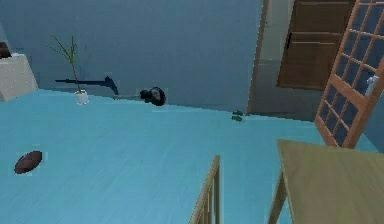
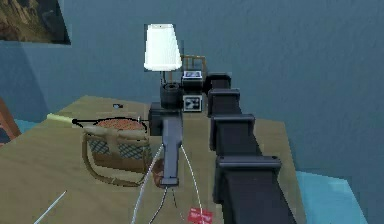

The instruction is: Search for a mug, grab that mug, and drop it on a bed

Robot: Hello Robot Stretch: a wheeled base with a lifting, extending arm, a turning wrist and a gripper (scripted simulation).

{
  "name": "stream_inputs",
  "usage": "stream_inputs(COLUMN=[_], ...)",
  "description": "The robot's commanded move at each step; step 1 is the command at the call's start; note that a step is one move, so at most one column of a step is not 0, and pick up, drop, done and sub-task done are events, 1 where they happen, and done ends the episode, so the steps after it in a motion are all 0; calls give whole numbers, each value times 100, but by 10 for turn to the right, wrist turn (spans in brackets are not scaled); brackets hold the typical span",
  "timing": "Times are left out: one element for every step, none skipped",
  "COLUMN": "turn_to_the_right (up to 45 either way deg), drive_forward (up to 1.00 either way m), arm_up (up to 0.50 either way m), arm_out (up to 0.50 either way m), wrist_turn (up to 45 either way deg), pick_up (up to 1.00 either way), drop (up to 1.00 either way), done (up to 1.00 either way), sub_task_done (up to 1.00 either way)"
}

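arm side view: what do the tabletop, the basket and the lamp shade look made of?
The tabletop: probably wood or wood laminate; flat tan surface, matte, no grain I can make out.
The basket: woven wicker or cane, judging by the tan criss-cross pattern on its side; matte.
The lamp shade: white, smooth, bright; fabric or paper, cannot tell which.

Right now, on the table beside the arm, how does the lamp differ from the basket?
The lamp is tall and slim with a plain white shade; the basket is low, wide, brown and woven, with a tan-brown handle. The lamp stands farther back, the basket nearer the camera. Both are on the same wooden table.
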Motion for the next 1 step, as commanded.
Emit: stream_inputs(turn_to_the_right=[0], drive_forward=[0], arm_up=[0], arm_out=[0], wrist_turn=[450], pick_up=[0], drop=[0], done=[0], sub_task_done=[0])
